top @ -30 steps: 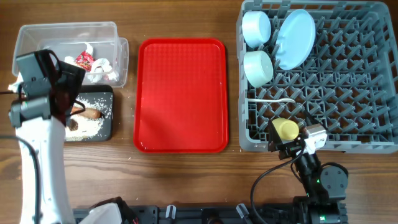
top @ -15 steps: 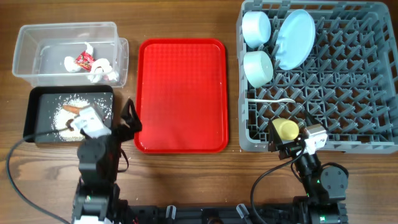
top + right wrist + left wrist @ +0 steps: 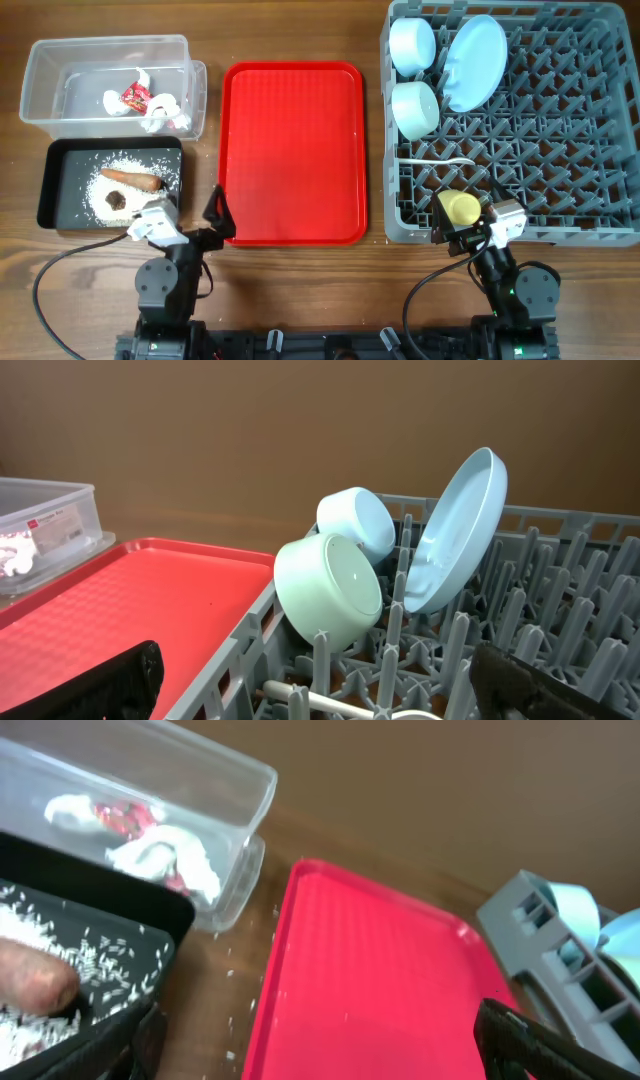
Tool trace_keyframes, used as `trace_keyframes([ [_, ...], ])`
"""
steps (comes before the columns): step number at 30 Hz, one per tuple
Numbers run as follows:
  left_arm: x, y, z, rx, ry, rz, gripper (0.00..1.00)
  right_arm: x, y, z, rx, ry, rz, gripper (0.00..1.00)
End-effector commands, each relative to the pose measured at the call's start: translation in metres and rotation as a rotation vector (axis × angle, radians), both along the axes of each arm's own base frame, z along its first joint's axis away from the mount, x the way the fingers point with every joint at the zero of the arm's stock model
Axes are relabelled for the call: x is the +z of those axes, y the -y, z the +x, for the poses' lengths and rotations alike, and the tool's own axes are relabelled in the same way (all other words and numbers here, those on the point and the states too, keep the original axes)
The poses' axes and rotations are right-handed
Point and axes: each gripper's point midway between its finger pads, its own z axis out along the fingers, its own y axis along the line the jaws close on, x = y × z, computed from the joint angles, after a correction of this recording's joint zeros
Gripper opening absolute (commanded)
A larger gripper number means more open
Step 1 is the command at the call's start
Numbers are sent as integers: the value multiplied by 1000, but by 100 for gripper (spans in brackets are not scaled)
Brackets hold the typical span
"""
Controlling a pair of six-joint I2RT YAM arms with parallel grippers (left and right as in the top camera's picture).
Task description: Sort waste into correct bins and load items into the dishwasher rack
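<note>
The left fingers [image 3: 535,1042] are standing wide apart with nothing between them. They are hanging well above the tabletop [image 3: 300,290], back from its near edge, by the gap between the black tray [image 3: 44,185] and the red serving tray [image 3: 292,150]. The right fingers [image 3: 540,682] are likewise spread wide, and nothing is showing between them in the wrist view. They are sitting at the near left corner of the dishwasher rack [image 3: 560,140], pointing in over its pegs.

The waste is lying in the two bins. The red-and-white wrapper [image 3: 134,97] and the crumpled tissue [image 3: 158,115] are resting together in the clear tub [image 3: 70,90], toward its right end. In the black tray, the rice [image 3: 95,188] is lying scattered over the floor, with the carrot-like stick [image 3: 130,180] lying across it and the brown lump [image 3: 117,200] sitting just beside the stick. A few stray grains [image 3: 228,975] are lying on the tabletop between the tub and the red serving tray.

The items are sitting in the rack. The plate [image 3: 475,62] is leaning on edge among the far pegs, and the two bowls — one [image 3: 412,45] at the far left corner, the other [image 3: 416,108] just nearer — are lying tipped beside it. The white spoon [image 3: 437,160] is lying across the pegs nearer still. The yellow cup [image 3: 461,208] is sitting at the near edge, just beside the right fingers; whether they are touching it I cannot tell.
</note>
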Motion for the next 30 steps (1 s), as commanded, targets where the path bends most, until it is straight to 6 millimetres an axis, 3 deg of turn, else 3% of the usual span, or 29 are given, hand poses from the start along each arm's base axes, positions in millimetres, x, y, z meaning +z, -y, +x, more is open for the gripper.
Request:
trace_keyframes([
  [1, 3, 5, -3, -38, 26, 55, 100, -1, 0, 0, 4, 3, 6, 100],
  [7, 23, 3, -6, -30, 113, 54, 100, -1, 0, 0, 4, 3, 6, 100],
  [30, 22, 3, -6, -31, 109, 55, 100, -1, 0, 0, 4, 3, 6, 100],
])
